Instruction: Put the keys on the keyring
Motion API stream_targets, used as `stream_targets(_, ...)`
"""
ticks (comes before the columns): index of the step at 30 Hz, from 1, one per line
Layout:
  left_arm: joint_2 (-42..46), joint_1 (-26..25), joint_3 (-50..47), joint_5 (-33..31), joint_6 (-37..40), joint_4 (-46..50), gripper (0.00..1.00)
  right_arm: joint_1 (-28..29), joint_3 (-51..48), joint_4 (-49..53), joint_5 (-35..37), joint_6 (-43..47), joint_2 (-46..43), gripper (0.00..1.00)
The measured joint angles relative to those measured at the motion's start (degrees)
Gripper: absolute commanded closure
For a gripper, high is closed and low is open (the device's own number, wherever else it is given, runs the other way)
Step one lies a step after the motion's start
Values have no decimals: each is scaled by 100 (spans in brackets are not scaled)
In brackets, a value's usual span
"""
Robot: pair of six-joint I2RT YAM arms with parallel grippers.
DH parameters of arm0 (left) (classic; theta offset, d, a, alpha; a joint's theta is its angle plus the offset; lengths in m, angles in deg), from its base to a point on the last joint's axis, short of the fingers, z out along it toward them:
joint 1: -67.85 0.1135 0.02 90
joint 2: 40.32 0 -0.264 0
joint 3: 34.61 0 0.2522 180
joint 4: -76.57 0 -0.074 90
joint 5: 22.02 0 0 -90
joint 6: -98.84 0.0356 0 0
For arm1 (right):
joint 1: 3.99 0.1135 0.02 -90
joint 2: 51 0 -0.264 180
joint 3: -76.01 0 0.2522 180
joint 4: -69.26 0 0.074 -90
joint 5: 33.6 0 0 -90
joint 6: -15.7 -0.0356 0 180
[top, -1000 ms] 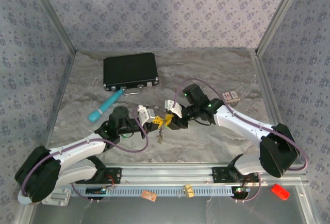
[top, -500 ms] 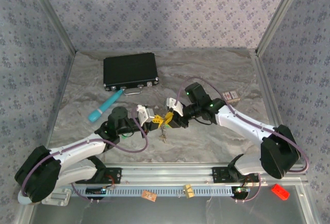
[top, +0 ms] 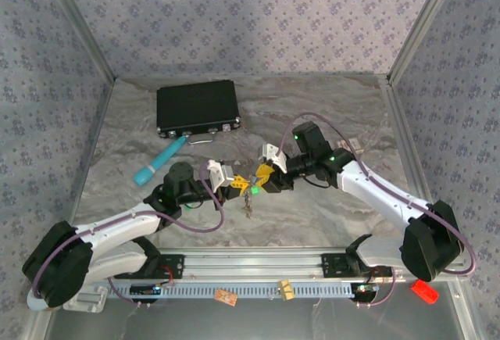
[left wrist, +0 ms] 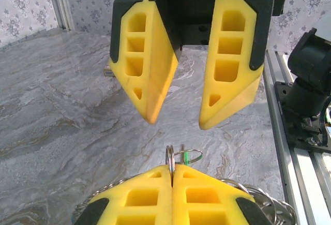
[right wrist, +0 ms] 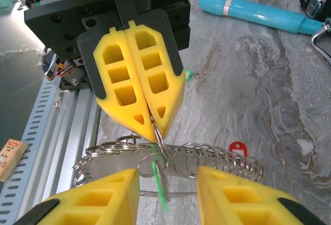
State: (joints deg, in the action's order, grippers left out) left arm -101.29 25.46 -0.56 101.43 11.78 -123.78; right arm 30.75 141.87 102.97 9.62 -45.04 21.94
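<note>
The keyring (right wrist: 161,143) sits just toward 6 o'clock of the table's (top: 328,113) middle, pinched upright in the left gripper (right wrist: 154,132), whose yellow pads are pressed together on the wire. A green key (right wrist: 159,186) hangs from a small loop at the ring's 6 o'clock, with a coil of chain trailing toward 6 o'clock.

The change is on the other side. A second ago the right gripper (left wrist: 177,121) was half closed and right against the ring. Now its jaws stand partly open, holding nothing, and it has shifted slightly toward 3 o'clock. That looks like the start of a new grip, and the green key is probably threaded on.

A red key (right wrist: 237,147) lies on the table past the chain and is likely next. The teal tube (top: 158,162) lies at 10 o'clock and the black case (top: 197,108) at 11.
</note>
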Motion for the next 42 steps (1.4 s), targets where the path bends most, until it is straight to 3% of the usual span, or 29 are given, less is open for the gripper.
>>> stream_targets(6,0,0,0,26,0,0,100,39,2,-188,-2,-144,90,79)
stream_targets(18,0,0,0,42,-2,-2,100,258,70,-286,-66,-142,468,80)
stream_targets(22,0,2,-2,37,-13,0,100,291,107,-267,-87,-142,511,99)
stream_targets(25,0,7,-11,28,-63,2,100,291,140,-216,-87,-111,535,100)
stream_targets(28,0,4,-11,-35,-85,2,88,291,227,-79,-55,-33,551,100)
stream_targets(30,11,0,-2,-107,-57,57,83,328,354,144,59,81,566,100)
stream_targets(42,-151,-2,393,-219,216,1062,85,844,1388,1700,1469,1075,962,100)
